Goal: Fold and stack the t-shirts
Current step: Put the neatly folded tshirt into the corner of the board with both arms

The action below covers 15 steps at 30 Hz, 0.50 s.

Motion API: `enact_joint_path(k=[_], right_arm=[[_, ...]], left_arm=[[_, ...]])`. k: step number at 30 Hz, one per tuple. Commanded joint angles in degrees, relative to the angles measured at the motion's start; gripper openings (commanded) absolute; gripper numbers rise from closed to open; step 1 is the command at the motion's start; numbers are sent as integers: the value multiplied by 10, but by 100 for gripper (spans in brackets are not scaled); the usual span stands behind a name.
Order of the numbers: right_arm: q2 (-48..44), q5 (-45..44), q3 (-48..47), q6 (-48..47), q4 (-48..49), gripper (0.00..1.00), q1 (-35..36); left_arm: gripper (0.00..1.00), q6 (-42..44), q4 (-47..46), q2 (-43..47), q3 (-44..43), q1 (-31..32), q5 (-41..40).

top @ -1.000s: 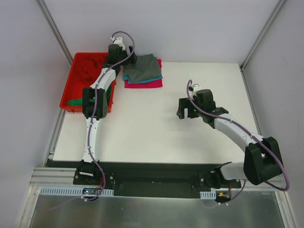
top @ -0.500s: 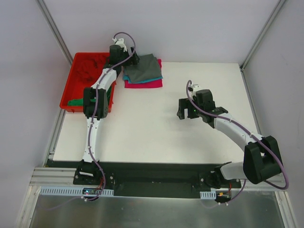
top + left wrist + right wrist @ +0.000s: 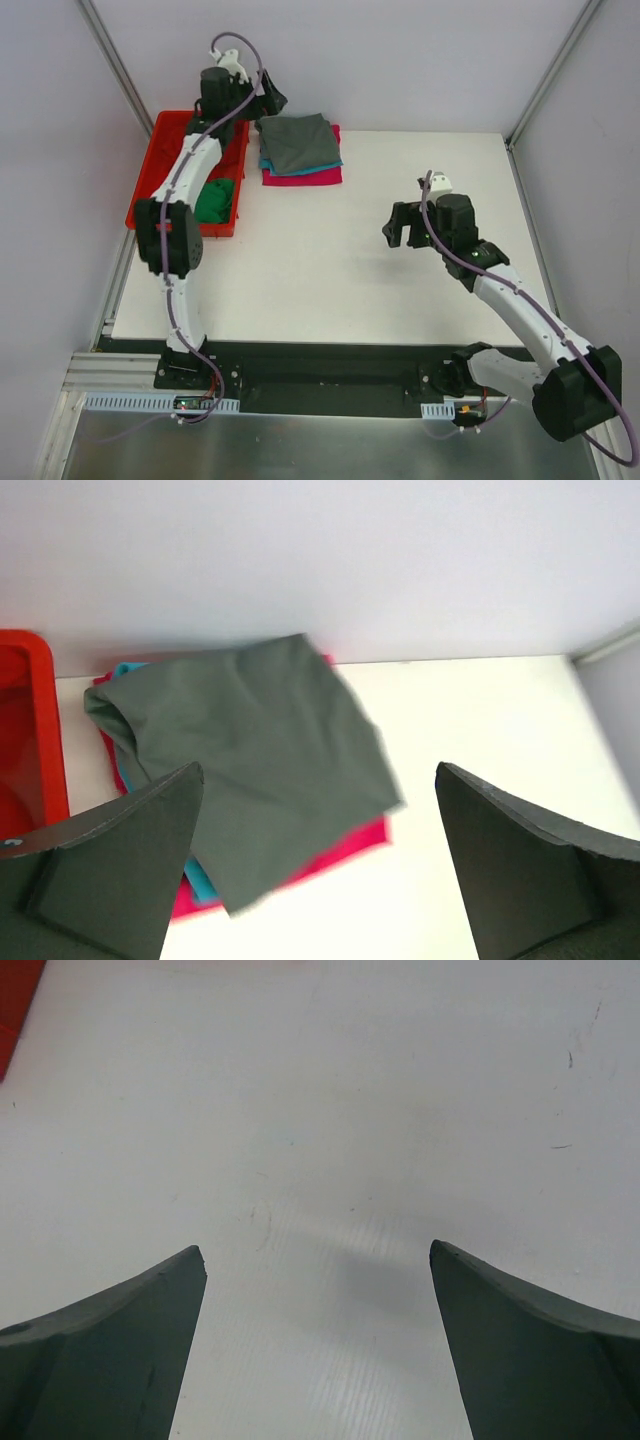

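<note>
Hovering, my left gripper and right gripper gape empty; red bin flanks the stack: grey t-shirt folded atop teal t-shirt, magenta t-shirt.

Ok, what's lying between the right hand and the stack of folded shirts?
Nothing. In the top view only bare white table runs from the right hand to the shirt stack. The right wrist view shows bare tabletop too.

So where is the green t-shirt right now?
In the top view, the green t-shirt lies bunched in the near end of the red bin, at the table's far left corner, left of the folded stack.
</note>
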<state>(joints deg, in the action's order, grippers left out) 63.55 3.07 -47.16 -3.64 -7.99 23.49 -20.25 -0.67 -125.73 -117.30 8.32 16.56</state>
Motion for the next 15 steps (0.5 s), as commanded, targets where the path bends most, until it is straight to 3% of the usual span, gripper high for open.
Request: enact_joint_path(k=[1,5,11,15], right_arm=[[-61,-27,39,36,3,96,-2],[-110,-46,85,78,3,96,-3],[-204,-74,155,115,8,96,-2],[-269,-122,186,117,8,96,-3]], left_arm=[[99,-63,-18,237,129,6,44],[99,-109,-8,429,372,20,50],[99,-126,43,665,716,160,-148],[99,-176,80,746,837,169,-149]])
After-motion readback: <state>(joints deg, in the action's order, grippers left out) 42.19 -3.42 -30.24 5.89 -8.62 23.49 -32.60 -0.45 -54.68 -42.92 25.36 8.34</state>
